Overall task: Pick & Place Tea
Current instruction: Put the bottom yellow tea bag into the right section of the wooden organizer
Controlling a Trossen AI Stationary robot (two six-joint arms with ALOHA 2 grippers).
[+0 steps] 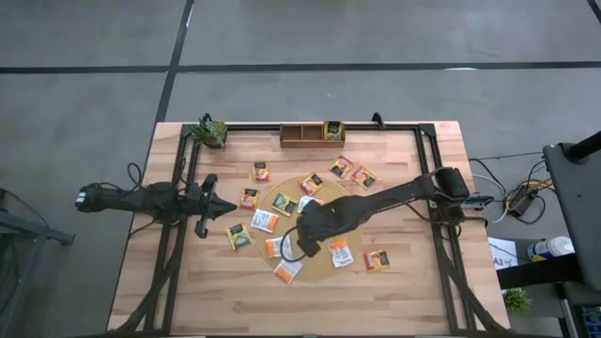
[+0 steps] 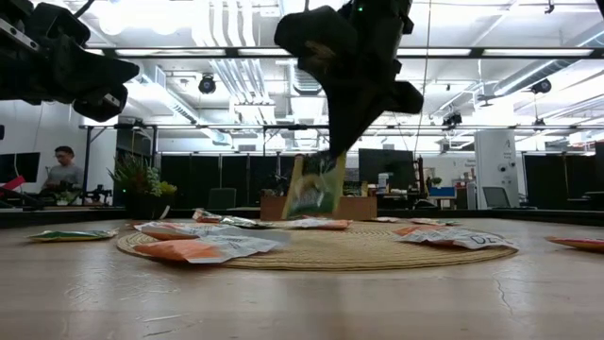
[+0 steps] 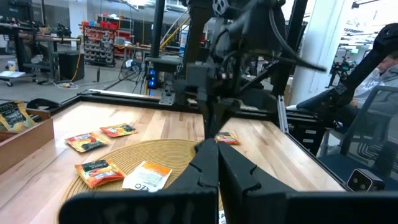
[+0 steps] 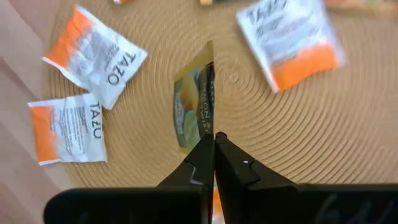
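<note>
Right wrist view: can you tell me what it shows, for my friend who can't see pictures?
The right gripper is shut on the edge of a green and yellow tea sachet, holding it above a round woven mat. Three white and orange sachets lie flat on the mat around it.

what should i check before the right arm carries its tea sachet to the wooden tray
1. Right gripper shut on the green and yellow tea sachet: ok.
2. Sachet clear of the round woven tan mat: ok, it hangs above it in the low view.
3. Grip depth: cannot tell, only one edge is pinched.
4. Small brown wooden compartment tray has a free compartment: ok, one sachet sits at its right end.
5. Left gripper shut, waiting left of the mat: ok.
</note>
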